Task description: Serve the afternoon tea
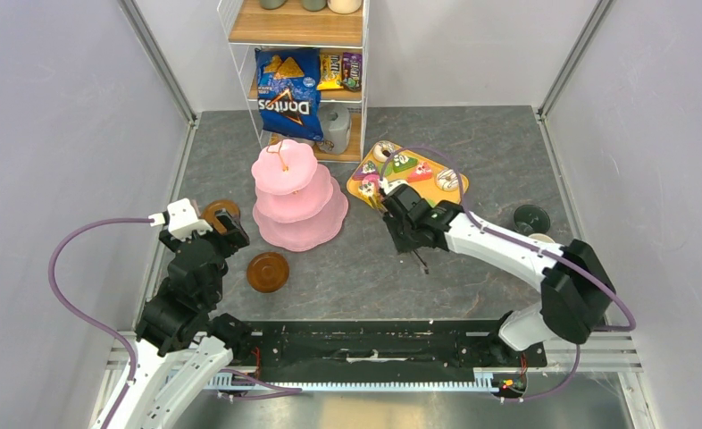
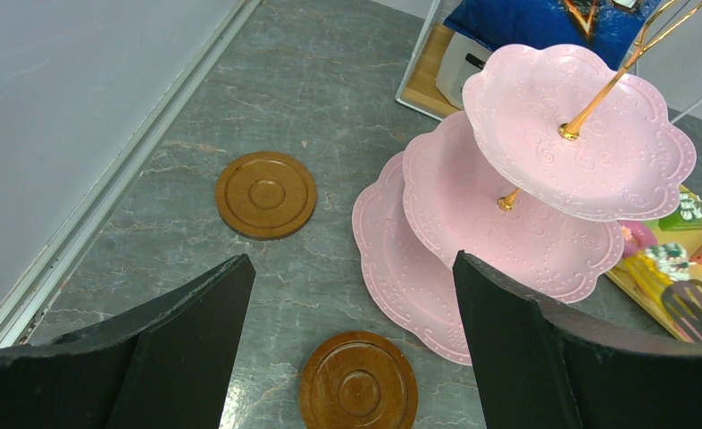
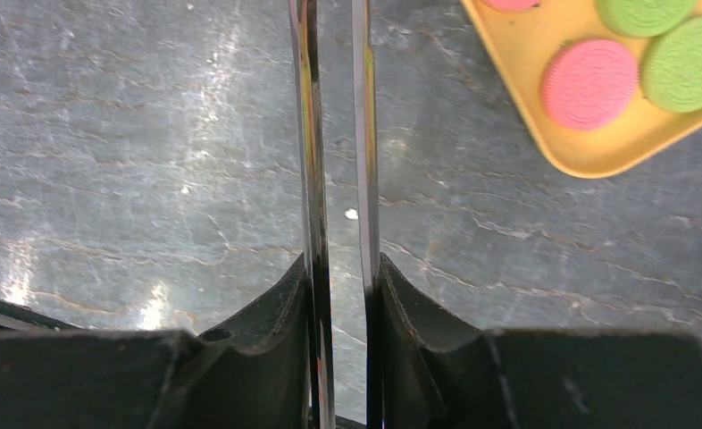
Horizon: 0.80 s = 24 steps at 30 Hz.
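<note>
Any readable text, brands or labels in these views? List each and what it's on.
"Doritos": on the blue chip bag on the shelf, upside down in the top view.
Small snack packs beside the bag: printing too small to read.
Nothing else in any view shows readable text.

The worktop (image 1: pixel 472 152) is a grey, marble-veined slab that fills the middle of the overhead view, walled in on the left, right and top. A pink three-tier scalloped stand (image 1: pixel 296 192) sits left of centre. A brown saucer (image 1: pixel 268 272) lies just below the stand, apart from it. A second brown saucer (image 1: pixel 218 213) lies further left, partly hidden by the left arm. A yellow tray (image 3: pixel 589 152) rests right of the stand, above centre. A dark-green mug (image 1: pixel 531 218) stands near the right edge. A wire shelf unit with wooden boards (image 1: pixel 294 31) stands at the top centre.
</note>
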Available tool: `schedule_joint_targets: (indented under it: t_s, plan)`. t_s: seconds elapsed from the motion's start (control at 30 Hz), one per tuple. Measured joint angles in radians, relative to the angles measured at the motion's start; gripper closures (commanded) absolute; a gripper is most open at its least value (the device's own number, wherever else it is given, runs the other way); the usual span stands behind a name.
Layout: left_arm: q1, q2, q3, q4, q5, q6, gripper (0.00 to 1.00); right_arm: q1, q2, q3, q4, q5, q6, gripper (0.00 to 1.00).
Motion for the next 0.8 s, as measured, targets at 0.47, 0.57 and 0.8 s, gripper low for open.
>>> schedule_joint_targets:
  t_s: [0.47,0.57,0.8]
  plan:
    - [0.0,0.0,-0.001,0.0,0.0,0.0,0.1,0.106,0.17,0.118,0.085,-0.012,0.119,0.74]
    - [0.0,0.0,-0.001,0.0,0.0,0.0,0.1,0.127,0.208,0.141,0.088,-0.002,0.155,0.74]
    - [0.0,-0.003,-0.001,0.0,0.0,0.0,0.1,0.171,0.286,0.215,0.085,0.06,0.237,0.74]
